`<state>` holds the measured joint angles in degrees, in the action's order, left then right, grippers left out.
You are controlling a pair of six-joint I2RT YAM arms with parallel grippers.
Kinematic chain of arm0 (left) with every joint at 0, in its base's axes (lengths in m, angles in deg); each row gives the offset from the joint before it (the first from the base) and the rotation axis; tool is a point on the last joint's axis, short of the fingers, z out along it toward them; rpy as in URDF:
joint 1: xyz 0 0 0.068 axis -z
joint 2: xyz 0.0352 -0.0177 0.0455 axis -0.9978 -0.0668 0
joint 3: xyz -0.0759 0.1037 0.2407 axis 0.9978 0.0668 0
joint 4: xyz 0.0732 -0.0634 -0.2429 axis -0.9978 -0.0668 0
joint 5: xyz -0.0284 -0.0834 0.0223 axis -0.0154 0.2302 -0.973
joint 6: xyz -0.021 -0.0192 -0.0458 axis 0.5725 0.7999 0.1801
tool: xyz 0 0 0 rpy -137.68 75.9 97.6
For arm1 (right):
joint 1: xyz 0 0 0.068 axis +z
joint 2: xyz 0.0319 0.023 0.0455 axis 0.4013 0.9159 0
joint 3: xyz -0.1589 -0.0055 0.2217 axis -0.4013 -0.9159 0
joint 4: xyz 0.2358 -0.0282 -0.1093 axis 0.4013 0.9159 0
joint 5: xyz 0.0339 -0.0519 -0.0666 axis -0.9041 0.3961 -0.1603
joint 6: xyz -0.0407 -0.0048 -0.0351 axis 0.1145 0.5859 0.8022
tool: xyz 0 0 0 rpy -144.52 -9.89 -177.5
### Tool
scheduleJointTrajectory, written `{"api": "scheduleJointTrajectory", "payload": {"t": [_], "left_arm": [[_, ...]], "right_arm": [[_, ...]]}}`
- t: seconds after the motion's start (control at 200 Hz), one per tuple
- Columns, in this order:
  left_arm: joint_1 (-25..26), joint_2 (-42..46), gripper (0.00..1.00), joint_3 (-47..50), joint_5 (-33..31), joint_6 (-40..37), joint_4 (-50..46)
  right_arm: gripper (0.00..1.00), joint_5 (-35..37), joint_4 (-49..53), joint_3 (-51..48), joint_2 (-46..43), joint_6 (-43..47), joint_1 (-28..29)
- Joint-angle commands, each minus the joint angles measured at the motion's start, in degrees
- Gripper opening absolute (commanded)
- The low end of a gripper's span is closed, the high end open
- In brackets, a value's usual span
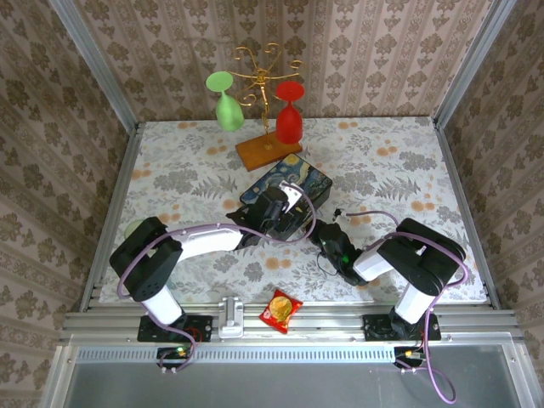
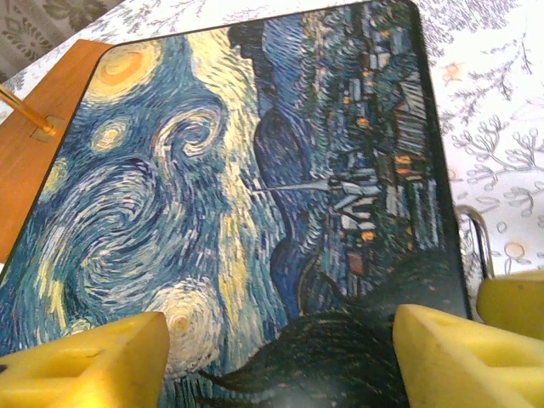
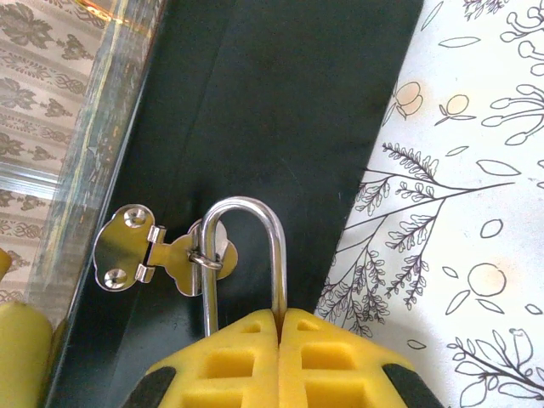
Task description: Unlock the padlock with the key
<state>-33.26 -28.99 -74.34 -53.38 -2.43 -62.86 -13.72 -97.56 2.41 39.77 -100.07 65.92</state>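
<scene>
Right wrist: right gripper [image 3: 279,316] pinches the padlock [image 3: 246,202] by its shackle, apparently steadying it; left gripper [image 2: 276,361] gapes wide above the starry-night box [image 2: 212,187].

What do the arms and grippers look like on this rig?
Left arm and right arm: black joint housings, white links. A purple cable loops along each. Left gripper and right gripper have chunky yellow fingers; the right pair shows recessed rectangular cells and black patches.
</scene>
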Motion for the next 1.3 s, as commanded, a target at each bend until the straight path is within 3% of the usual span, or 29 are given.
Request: {"api": "scheduleJointTrajectory", "payload": {"t": [0.0, 0.3, 0.5, 0.7, 1.055, 1.225, 1.295], "left_arm": [[0.1, -0.8, 0.78, 1.3, 4.7, -1.6, -10.7], [3.8, -6.1, 0.86, -1.9, -0.4, -6.3, -17.5], [5.6, -10.3, 0.79, -4.4, -7.3, -5.5, -24.8], [5.6, -7.3, 0.58, -1.1, -7.5, -5.1, -23.3], [6.9, -9.7, 0.51, 3.2, -4.6, -5.2, -21.4], [7.6, -10.8, 0.48, 2.8, -3.9, -4.6, -22.3], [7.9, -10.8, 0.47, 2.7, -4.2, -4.5, -22.6]], "right_arm": [[0.0, 1.7, -1.4, -0.7, 0.8, -0.7, 0.4], [0.0, 1.0, -3.3, -2.0, 2.0, -1.6, 0.3], [0.0, 0.8, -4.4, -2.3, 2.6, -1.9, 0.2], [0.0, 0.8, -4.6, -3.3, 1.3, -1.9, -0.8], [0.0, -2.3, -2.4, -0.3, -0.7, -3.2, -4.3], [0.0, -2.5, -16.5, -0.5, 7.9, -8.4, -4.8], [0.0, -2.5, -18.0, -0.5, 9.2, -9.8, -5.5]]}}
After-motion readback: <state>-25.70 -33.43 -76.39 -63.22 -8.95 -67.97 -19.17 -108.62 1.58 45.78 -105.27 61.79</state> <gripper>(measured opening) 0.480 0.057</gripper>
